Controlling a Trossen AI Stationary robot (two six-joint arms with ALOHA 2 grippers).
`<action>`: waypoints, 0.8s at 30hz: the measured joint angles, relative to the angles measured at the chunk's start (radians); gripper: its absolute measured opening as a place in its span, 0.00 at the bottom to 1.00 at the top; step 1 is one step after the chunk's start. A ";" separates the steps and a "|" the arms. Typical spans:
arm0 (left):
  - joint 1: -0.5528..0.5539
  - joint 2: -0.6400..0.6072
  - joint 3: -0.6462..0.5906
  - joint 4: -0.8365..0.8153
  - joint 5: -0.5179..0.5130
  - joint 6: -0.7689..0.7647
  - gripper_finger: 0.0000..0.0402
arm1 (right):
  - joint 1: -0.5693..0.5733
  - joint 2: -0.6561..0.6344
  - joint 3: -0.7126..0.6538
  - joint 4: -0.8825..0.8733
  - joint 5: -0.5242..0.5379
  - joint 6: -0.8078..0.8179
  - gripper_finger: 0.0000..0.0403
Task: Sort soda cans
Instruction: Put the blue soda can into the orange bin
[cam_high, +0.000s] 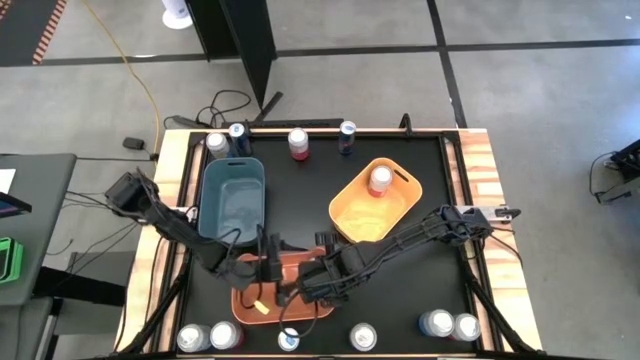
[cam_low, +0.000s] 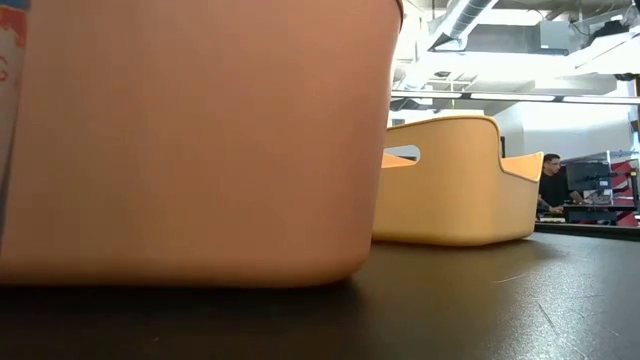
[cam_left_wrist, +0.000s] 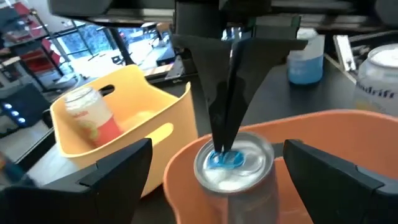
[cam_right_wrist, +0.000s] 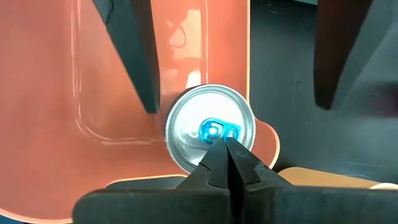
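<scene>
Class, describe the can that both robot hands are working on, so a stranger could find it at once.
Find the orange bin at the table's near edge. The can stands upright at its rim, between the open left hand's fingers, with the shut right hand pressing on top. Unlike its neighbours, its silver lid has a bright blue pull-tab.

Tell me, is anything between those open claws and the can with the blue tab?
Nothing visible. The left gripper stands open, a finger on either side of the blue-tabbed can by the orange bin. The right gripper, shut, touches the can's top from above rather than blocking the sides.
</scene>
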 joint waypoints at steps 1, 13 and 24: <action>-0.004 -0.007 0.000 -0.017 -0.013 -0.003 0.90 | 0.000 0.000 0.000 0.001 0.000 0.000 0.01; -0.047 -0.063 -0.001 -0.057 -0.120 0.009 0.90 | 0.000 0.000 0.048 0.007 0.004 -0.036 0.10; -0.066 -0.299 -0.001 -0.162 -0.152 0.084 0.90 | 0.000 -0.049 0.099 -0.015 0.092 -0.121 0.36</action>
